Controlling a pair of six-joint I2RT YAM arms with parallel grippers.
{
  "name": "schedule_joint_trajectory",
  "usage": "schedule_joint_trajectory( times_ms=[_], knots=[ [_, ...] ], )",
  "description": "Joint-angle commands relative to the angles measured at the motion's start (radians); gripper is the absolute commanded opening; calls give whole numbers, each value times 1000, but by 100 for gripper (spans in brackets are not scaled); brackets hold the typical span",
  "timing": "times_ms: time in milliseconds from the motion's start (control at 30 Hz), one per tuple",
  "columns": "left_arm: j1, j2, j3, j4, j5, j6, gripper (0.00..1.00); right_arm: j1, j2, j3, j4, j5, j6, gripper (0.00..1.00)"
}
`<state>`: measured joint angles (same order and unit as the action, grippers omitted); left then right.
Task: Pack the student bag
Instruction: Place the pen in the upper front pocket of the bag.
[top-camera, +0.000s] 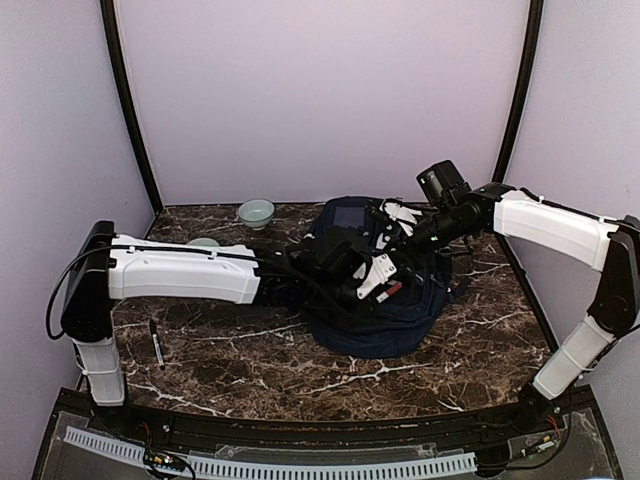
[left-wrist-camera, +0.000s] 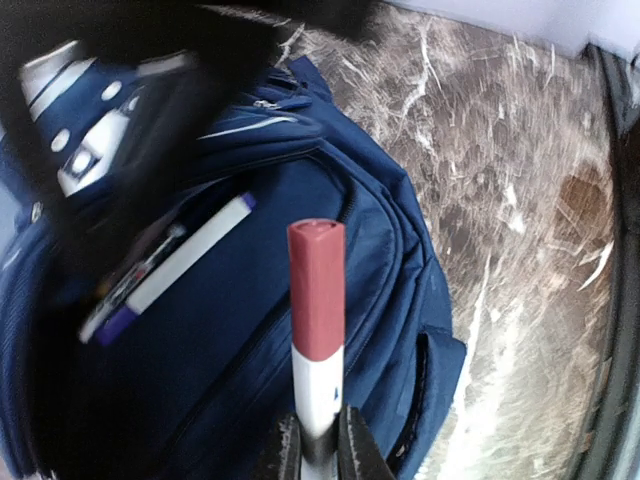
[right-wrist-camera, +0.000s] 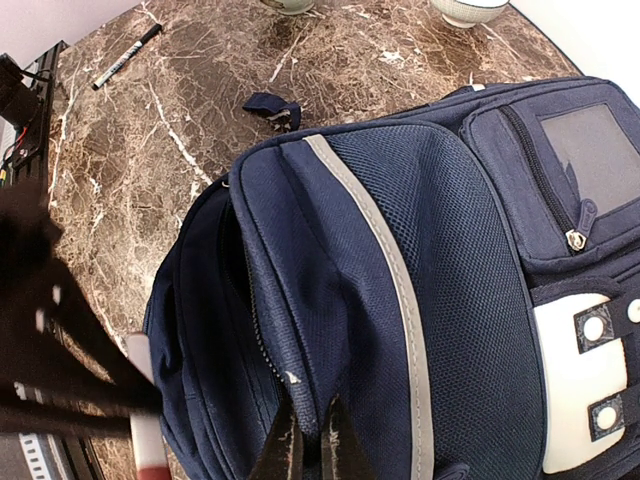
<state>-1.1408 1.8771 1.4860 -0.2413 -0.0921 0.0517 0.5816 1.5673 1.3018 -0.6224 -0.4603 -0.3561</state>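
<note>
The backpack (top-camera: 380, 325) lies on the table, right of centre. The left gripper (left-wrist-camera: 320, 445) is closed narrow on a red-capped marker (left-wrist-camera: 317, 300) above the open pocket (left-wrist-camera: 230, 340). The right gripper (right-wrist-camera: 308, 440) appears pinched shut on the backpack's flap edge. Recommended: hold the flap up and lay the marker lengthwise beside the purple-capped marker (left-wrist-camera: 170, 270) before letting go. The pocket's depth is hidden, and the left wrist view is blurred at upper left.
</note>
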Motion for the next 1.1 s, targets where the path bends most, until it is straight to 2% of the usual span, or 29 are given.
schedule_joint_trajectory(
  times_ms=[0,167,467,600,833,1067],
  knots=[
    [-67,92,95,-110,-240,338,0,-8,-13,13,36,-27,17,0],
    [-86,172,140,-35,-483,552,0,-9,-15,13,37,-36,19,0],
    [-86,209,145,188,-586,780,0,-8,-8,4,42,-44,16,0],
    [-86,235,192,250,-571,840,0,-8,-6,5,40,-50,15,0],
    [-109,248,356,31,-379,717,0,-8,-16,0,41,-39,11,0],
    [-98,254,249,108,-448,823,0,-8,-16,1,41,-46,9,0]
  ],
)
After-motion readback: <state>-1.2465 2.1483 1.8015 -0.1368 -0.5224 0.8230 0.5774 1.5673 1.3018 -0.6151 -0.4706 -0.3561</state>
